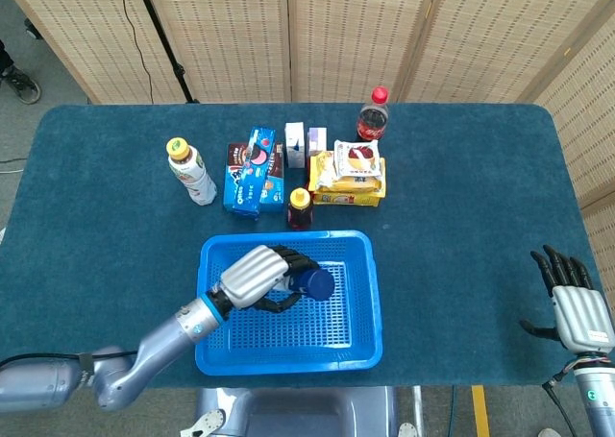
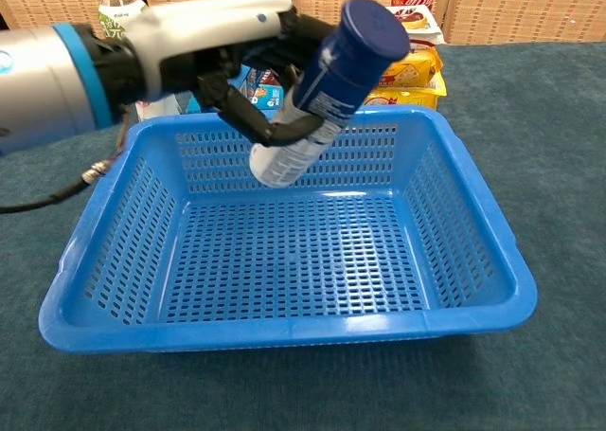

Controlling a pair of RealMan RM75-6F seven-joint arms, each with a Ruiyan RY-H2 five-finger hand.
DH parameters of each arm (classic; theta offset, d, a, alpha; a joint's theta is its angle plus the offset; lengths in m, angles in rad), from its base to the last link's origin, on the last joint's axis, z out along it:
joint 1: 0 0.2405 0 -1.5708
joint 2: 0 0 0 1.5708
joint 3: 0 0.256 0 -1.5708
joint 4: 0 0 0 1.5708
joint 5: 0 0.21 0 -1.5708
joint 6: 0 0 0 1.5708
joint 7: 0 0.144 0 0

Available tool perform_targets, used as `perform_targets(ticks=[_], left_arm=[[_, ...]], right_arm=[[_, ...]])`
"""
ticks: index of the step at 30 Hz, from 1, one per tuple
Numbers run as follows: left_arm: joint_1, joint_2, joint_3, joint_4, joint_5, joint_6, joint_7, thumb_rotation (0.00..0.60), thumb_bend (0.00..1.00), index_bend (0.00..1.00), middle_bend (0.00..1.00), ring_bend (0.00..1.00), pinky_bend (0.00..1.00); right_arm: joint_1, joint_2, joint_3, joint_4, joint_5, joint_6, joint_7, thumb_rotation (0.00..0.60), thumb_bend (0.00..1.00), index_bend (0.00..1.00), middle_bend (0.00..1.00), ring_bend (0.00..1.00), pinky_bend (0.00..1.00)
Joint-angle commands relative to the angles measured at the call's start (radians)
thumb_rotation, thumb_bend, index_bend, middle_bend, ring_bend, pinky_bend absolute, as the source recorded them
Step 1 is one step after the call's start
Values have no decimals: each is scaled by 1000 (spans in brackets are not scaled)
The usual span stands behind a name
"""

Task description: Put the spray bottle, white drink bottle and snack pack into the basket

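Robot's left hand (image 2: 241,47) holds a spray bottle (image 2: 322,90) over a blue basket (image 1: 216,351).

Its fingers wrap the tilted bottle, blue cap uppermost, above the basket's inside. The right hand (image 1: 577,307) rests apart at the table (image 1: 461,216) edge, fingers spread, holding nothing. The white drink bottle (image 1: 192,173) and snack pack (image 1: 357,158) stand behind the basket.

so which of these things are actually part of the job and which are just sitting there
Job:
spray bottle, held by the left hand over the basket
white drink bottle
snack pack

Lying about:
blue cookie boxes
amber squeeze bottle
cola bottle
yellow cracker packs
small cartons
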Motion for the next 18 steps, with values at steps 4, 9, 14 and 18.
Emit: perform_targets(ticks=[4, 9, 14, 18], left_arm=[[-55, -152, -15, 132, -158, -44, 88, 600, 635, 406, 265, 194, 376], [-69, -171, -2, 162, -197, -67, 117, 600, 626, 281, 100, 68, 269], [-67, -154, 1, 146, -191, -71, 100, 600, 574, 7, 0, 0, 156], [-39, -122, 6, 116, -108, -23, 41, 600, 507, 0, 0, 0, 39]], right_arm=[[8, -4, 0, 6, 15, -25, 0, 600, 0, 0, 0, 0, 0], [12, -6, 0, 7, 21, -31, -5, 600, 0, 0, 0, 0, 0], [12, -6, 0, 7, 25, -33, -10, 600, 0, 0, 0, 0, 0], [13, -7, 0, 8, 28, -35, -12, 600, 0, 0, 0, 0, 0]])
